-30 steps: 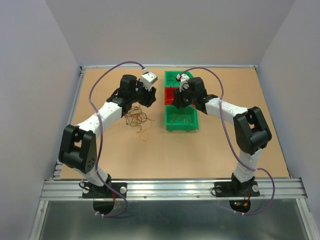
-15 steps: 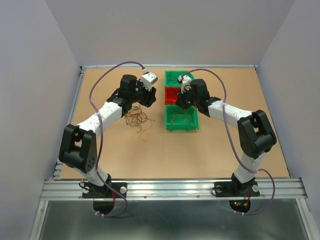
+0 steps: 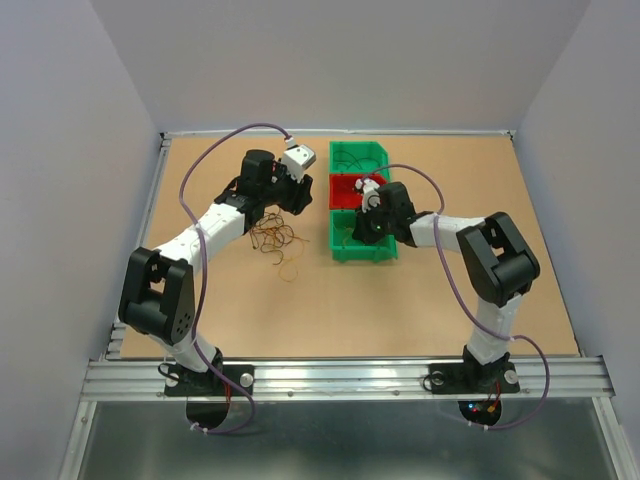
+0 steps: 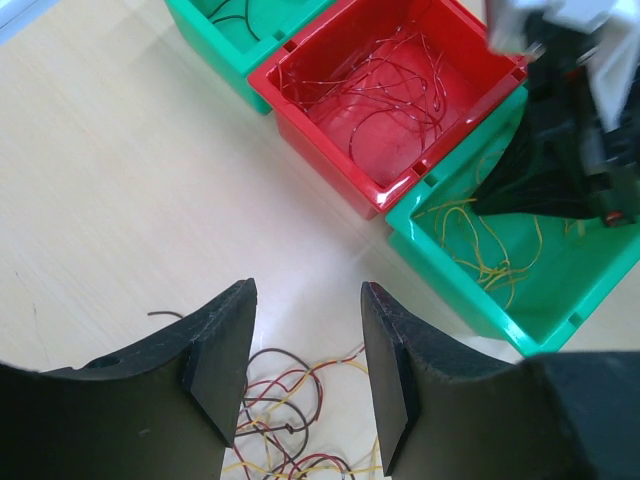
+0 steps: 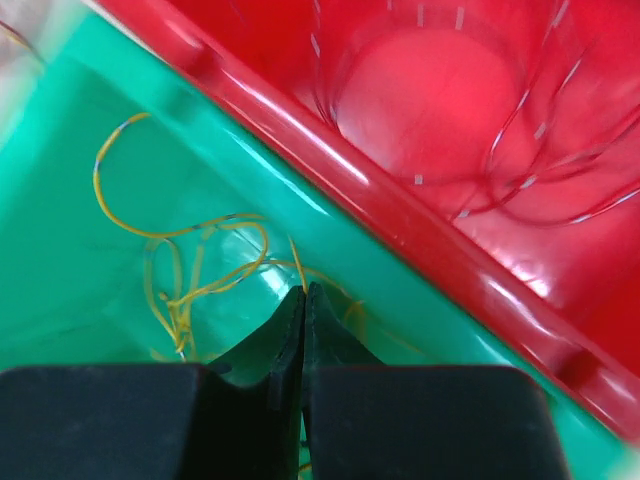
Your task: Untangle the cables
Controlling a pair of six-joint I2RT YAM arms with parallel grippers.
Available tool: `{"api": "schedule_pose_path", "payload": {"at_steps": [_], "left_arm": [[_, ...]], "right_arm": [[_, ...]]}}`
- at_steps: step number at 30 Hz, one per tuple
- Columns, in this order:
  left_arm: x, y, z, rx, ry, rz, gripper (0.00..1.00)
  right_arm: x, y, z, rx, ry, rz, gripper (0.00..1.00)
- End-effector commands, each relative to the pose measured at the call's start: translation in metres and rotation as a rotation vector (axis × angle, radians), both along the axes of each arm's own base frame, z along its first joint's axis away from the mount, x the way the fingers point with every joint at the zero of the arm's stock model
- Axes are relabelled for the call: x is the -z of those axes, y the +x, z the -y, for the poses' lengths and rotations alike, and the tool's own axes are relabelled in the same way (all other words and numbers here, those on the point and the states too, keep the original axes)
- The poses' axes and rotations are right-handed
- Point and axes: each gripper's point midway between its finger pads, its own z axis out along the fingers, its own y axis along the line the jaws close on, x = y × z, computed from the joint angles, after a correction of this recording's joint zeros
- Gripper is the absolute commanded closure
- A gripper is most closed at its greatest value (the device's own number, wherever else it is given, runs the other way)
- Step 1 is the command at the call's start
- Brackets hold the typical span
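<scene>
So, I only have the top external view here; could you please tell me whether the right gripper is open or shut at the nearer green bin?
Observer: The right gripper is shut, fingertips pressed together, pointing at the yellow cables lying in the green bin.
Operator: Does it have one of them?
Observer: One yellow strand runs right up to the tips, but I cannot tell whether it is pinched.
Operator: And the left side, please?
Observer: The left gripper is open with nothing between its fingers, over the tangle of cables on the table.
</scene>
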Motion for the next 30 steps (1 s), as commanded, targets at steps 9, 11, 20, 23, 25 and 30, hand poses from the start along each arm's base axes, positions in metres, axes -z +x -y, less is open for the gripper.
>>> {"api": "schedule_pose_path", "payload": {"at_steps": [9, 11, 20, 23, 25, 30], "left_arm": [[-0.015, 0.010, 0.000, -0.017, -0.003, 0.053, 0.43], [-0.015, 0.010, -0.002, -0.025, -0.001, 0.054, 0.43], [-0.040, 0.009, -0.017, -0.086, 0.013, 0.130, 0.34], [-0.046, 0.008, -0.022, -0.098, 0.010, 0.144, 0.33], [-0.050, 0.008, -0.024, -0.101, 0.015, 0.153, 0.33], [-0.052, 0.006, -0.040, -0.126, 0.076, 0.147, 0.32]], "right_arm": [[-0.002, 0.011, 0.014, 0.096, -0.049, 0.033, 0.85], [-0.011, 0.010, 0.011, 0.107, -0.019, 0.038, 0.79], [-0.041, 0.004, 0.009, 0.112, 0.060, 0.105, 0.52], [-0.048, 0.001, 0.010, 0.114, 0.077, 0.122, 0.47], [-0.051, -0.001, 0.012, 0.120, 0.081, 0.130, 0.40], [-0.066, -0.007, 0.021, 0.156, 0.100, 0.174, 0.17]]}}
